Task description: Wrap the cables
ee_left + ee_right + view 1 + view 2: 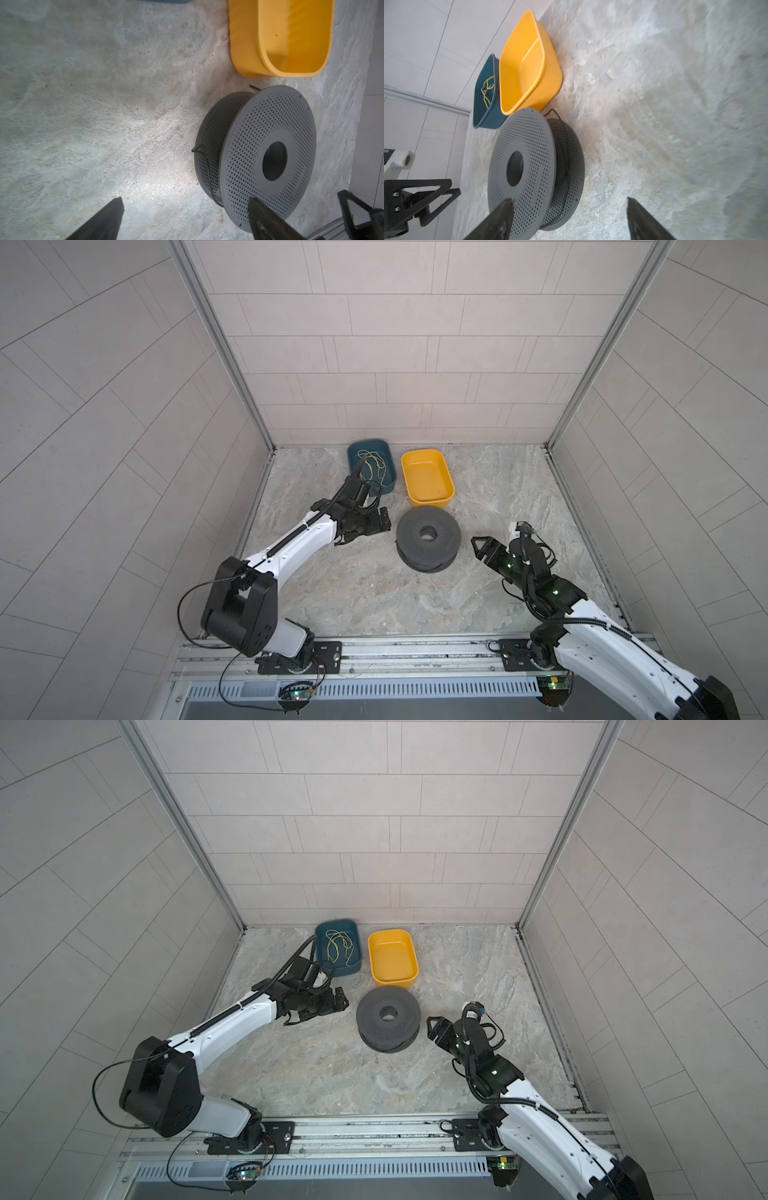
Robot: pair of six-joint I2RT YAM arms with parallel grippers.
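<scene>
Thin black cable (566, 153) wound on grey spool (529, 176) beside yellow tub (552, 83); claw (569, 200) gapes

Thin glossy black cable (566, 149) wound between grey spool (521, 166) flanges; loose ends protruding.

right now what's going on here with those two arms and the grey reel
Nothing is being held. The black cord is wound onto the grey reel, which lies flat on the table with a loose end sticking out. The left gripper and right gripper flank it, jaws open. A yellow-green cord sits in the blue bin.
</scene>
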